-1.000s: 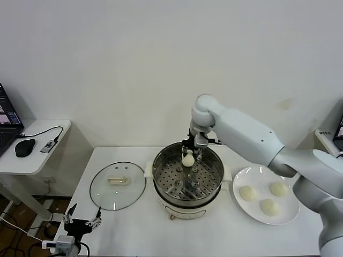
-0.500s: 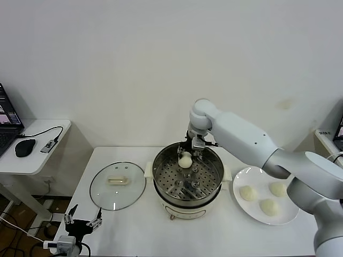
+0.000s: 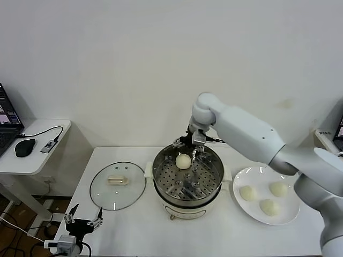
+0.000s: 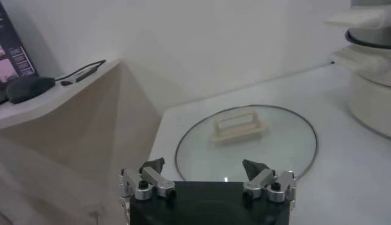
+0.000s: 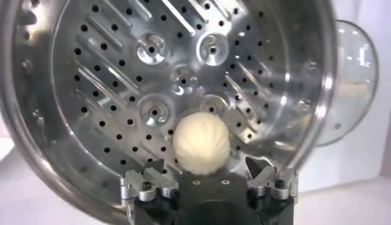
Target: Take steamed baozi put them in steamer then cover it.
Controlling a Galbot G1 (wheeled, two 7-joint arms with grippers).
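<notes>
Baozi status, near to far. Left gripper (image 3: pixel 82 221) is parked at the near-left table corner, fingers spread with nothing between them, position unchanged against both earlier frames. Just beyond it the cover (image 3: pixel 117 185) lies flat on the table (image 3: pixel 128 230) with its handle up, left of the steamer (image 3: pixel 187 180) and well apart from it; the same lid is seen in front of the gripper in the left wrist view (image 4: pixel 245 143). On the right, three baozi (image 3: pixel 269 206) (image 3: pixel 247 193) (image 3: pixel 278 188) sit on the white plate (image 3: pixel 238 205), untouched since earlier. One baozi (image 3: pixel 183 161) is now resting on the perforated tray at the far side of the steamer; a second ago it was pinched between the fingers above the tray. Right gripper (image 3: pixel 188 146) is over the far rim, jaws now spread wide and clear of the bun. In the right wrist view the released bun (image 5: pixel 201 145) is seen on the tray between the open fingertips (image 5: pixel 258 169), not clamped.
</notes>
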